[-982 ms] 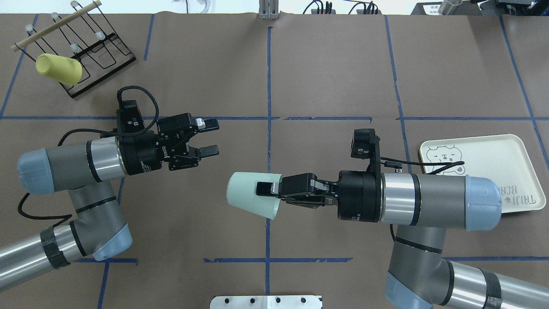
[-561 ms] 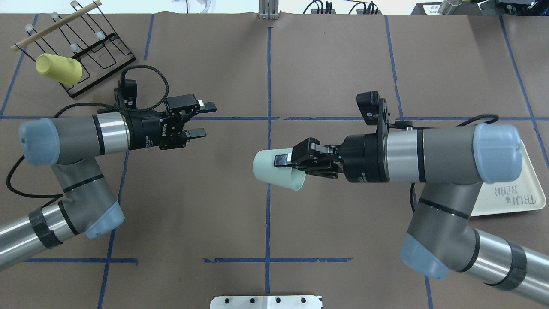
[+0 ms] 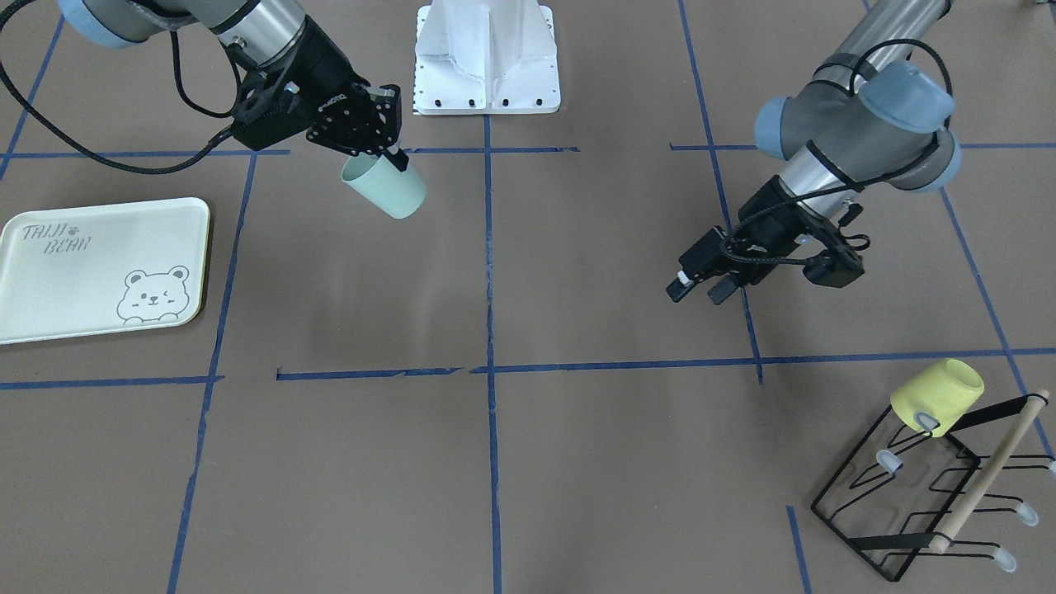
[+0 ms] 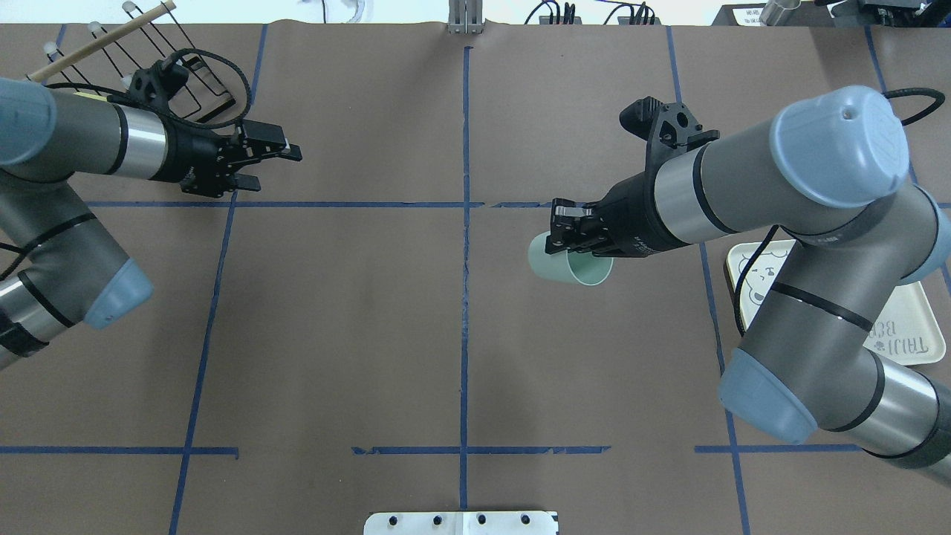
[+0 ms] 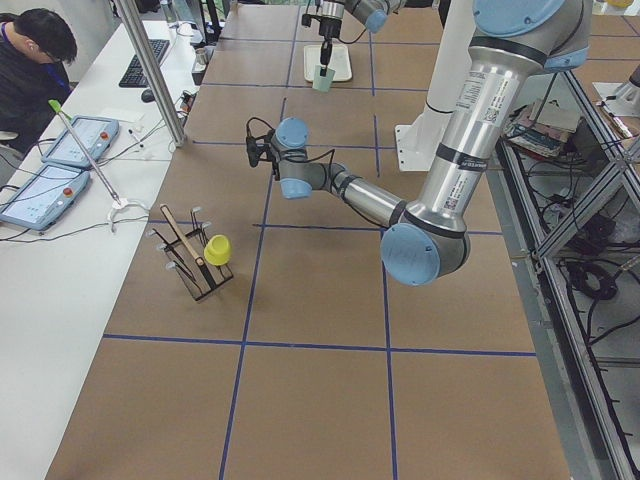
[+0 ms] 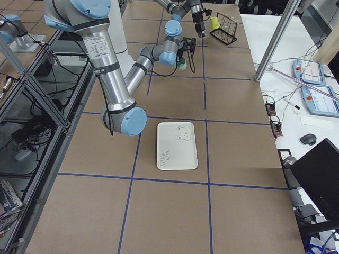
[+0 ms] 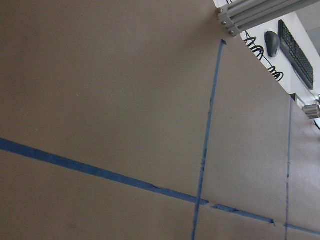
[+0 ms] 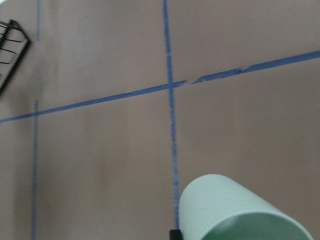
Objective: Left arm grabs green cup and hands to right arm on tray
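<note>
"Green cup [image 4: 568, 267] — where is it?"

"In the air over the brown table [image 4: 334, 357], just right of the middle blue tape line [image 4: 465, 312]. It is tilted, mouth toward the wrist. But take it from the left: in the far left corner stands the wire rack [image 4: 197, 85], with 1 yellow cup [image 3: 936, 398] hung on a prong."

"And the left arm [image 4: 82, 141]?"

"It lies across in front of that rack. The left gripper [image 4: 273, 168] grasps nothing. Its 2 fingers are spread with a gap between them, well apart from the green cup."

"Who has the cup, then?"

"The right gripper [image 4: 570, 239] — its jaws are clamped on the cup's rim. The right arm [image 4: 743, 186] reaches in from the right edge."

"Is it on the tray [image 4: 910, 327]?"

"No. The tray lies flat farther right, partly hidden under the right arm's elbow. The cup hangs well short of it, touching nothing but the fingers."
</note>
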Robot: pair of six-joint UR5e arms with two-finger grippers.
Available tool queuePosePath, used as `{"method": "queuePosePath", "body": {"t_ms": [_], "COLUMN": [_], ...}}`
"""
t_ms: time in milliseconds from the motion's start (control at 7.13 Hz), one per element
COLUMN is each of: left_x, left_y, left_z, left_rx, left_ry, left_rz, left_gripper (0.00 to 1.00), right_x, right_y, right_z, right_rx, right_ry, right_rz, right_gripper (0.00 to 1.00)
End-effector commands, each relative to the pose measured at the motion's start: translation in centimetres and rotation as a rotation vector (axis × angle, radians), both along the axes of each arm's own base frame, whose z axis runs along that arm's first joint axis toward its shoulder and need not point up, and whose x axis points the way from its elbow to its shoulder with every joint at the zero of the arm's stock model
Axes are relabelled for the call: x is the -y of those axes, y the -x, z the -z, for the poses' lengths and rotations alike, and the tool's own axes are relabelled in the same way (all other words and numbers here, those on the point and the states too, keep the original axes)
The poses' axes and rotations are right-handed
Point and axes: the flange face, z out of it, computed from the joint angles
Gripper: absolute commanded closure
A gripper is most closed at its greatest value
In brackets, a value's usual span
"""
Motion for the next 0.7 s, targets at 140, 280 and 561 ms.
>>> {"method": "queuePosePath", "body": {"t_ms": [140, 280, 561], "left_x": [-2.2, -4.2, -6.4], "left_y": [7.4, 11.3, 20.1], "left_z": [-4.5, -6.6, -12.8], "left_rx": [0.428, 0.536, 0.698], "left_ry": [-0.118, -0.158, -0.215], "left_rz": [-0.198, -0.285, -0.456], "left_gripper": [0.0, 0.0, 0.0], "right_x": [2.0, 1.6, 2.6], "right_y": [-6.2, -8.8, -15.6], "right_z": [-3.0, -4.5, -9.9], "right_rx": [-0.351, -0.423, -0.498], "right_ry": [-0.154, -0.209, -0.287], "right_rz": [0.143, 0.216, 0.285], "right_gripper": [1.0, 1.0, 1.0]}}
